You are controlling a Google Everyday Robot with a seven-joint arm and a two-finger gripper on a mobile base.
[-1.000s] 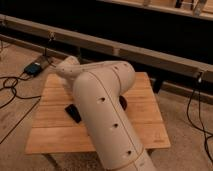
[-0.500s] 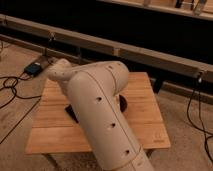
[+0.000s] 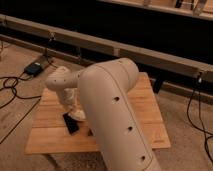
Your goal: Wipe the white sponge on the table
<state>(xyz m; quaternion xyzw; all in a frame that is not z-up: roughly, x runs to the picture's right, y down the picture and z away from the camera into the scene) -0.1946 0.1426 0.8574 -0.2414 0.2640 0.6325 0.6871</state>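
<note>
The table (image 3: pixel 145 107) is a low wooden plank top in the middle of the camera view. My arm's big white link fills the foreground, bends at an elbow over the table's left side and reaches down. My gripper (image 3: pixel 76 114) is low over the left-centre of the table, at or just above the planks. A pale shape at its tip may be the white sponge, but I cannot tell it apart from the gripper. A flat black slab (image 3: pixel 70 123) lies on the table just in front of the gripper.
Black cables (image 3: pixel 12 87) and a small dark box (image 3: pixel 34 68) lie on the floor to the left. Another cable (image 3: pixel 200 112) hangs at the right. A long dark rail structure (image 3: pixel 150 50) runs behind the table.
My elbow has swung left and lower, and the wrist with the gripper has moved level over the table top near the black slab.
</note>
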